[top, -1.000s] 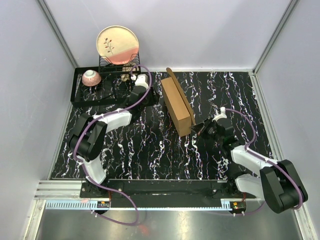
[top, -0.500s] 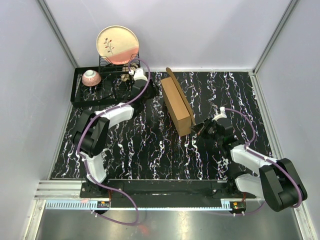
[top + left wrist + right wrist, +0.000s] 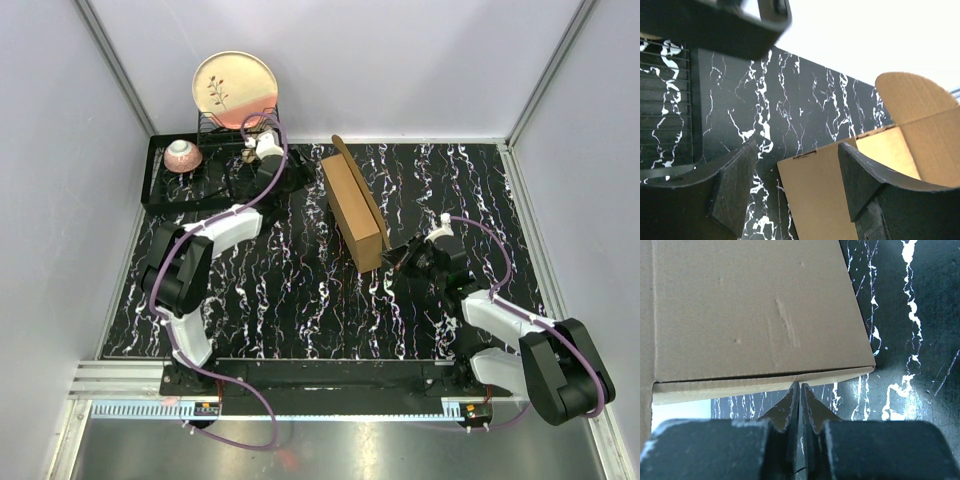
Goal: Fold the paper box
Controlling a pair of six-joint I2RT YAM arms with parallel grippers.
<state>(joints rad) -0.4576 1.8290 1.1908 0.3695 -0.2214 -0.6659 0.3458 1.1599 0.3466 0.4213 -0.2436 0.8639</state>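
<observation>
Only one paper box (image 3: 352,205); rack (image 3: 150,182) left of it holds one plate (image 3: 235,90), one bowl (image 3: 183,155); left gripper (image 3: 797,165) released, right gripper (image 3: 799,390) clenched.

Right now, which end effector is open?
The left end effector: its fingers stand wide apart. The right end effector is pinched shut beside the paper box.
</observation>
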